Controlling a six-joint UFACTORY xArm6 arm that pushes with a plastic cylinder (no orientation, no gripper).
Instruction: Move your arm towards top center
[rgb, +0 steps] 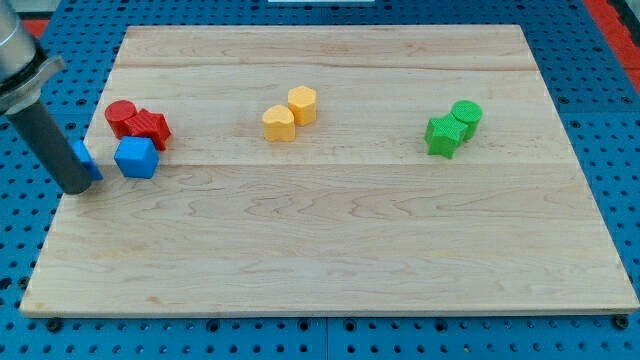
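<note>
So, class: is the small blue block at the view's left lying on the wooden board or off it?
On it, just: the small blue block lies at the wooden board's left edge, touching my tip and partly hidden by the rod.

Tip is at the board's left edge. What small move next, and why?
Probably slide my tip toward the view's upper right, passing below the blue cube. It sits at the wooden board's left edge, beside a small blue block; top centre lies far off.

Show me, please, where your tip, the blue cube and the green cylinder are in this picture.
My tip (78, 188): camera view, the rod's very end.
Blue cube (135, 157): camera view, middle of its front face.
Green cylinder (466, 113): camera view, its top face.
</note>
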